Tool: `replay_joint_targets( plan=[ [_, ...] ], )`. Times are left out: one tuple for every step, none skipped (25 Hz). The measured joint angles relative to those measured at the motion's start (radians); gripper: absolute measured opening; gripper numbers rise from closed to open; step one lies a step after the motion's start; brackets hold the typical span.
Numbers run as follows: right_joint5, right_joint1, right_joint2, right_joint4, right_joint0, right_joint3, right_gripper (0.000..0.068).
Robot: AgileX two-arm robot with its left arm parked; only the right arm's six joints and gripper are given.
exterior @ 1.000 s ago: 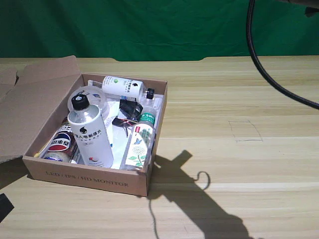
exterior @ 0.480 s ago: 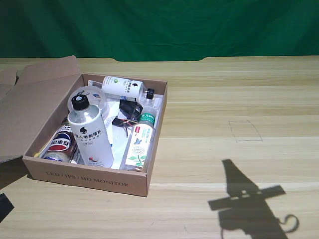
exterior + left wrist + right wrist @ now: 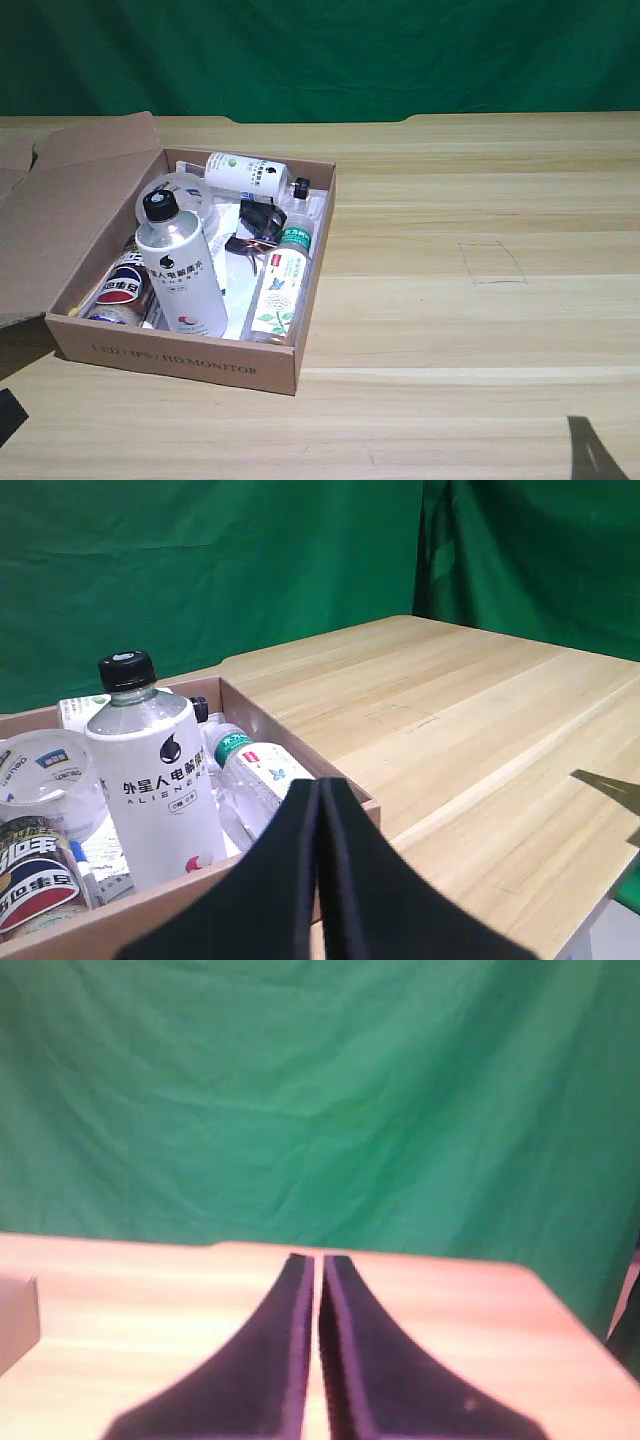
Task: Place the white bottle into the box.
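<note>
Right gripper (image 3: 317, 1260): fingers pressed nearly together, nothing held, directed over bare tabletop (image 3: 470, 330) toward the green backdrop (image 3: 320, 55). Cardboard box (image 3: 180, 352): set at the exterior view's left, flaps open, presumably for loading. White bottle (image 3: 182, 270): already lodged inside, leaning near the front wall beside a slim floral-label bottle (image 3: 280, 285). Smaller white bottle (image 3: 250, 173): laid along the far wall. Placement is judged complete.
</note>
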Motion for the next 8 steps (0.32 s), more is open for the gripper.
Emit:
replay_joint_targets(
  plan=[
    [0.0,-0.027,0.038,0.0,0.0,0.016,0.0003],
    [0.0,-0.059,0.086,0.01,0.0,0.043,0.0003],
    [0.0,-0.075,0.117,0.016,0.0,0.054,0.0003],
    [0.0,-0.102,0.153,0.03,0.0,0.072,0.0003],
    [0.0,-0.116,0.174,0.038,0.0,0.082,0.0003],
    [0.0,-0.128,0.189,0.046,0.0,0.09,0.0003],
    [0.0,-0.14,0.205,0.054,0.0,0.1,0.0003],
    [0.0,-0.144,0.211,0.054,0.0,0.108,0.0003]
  ],
)
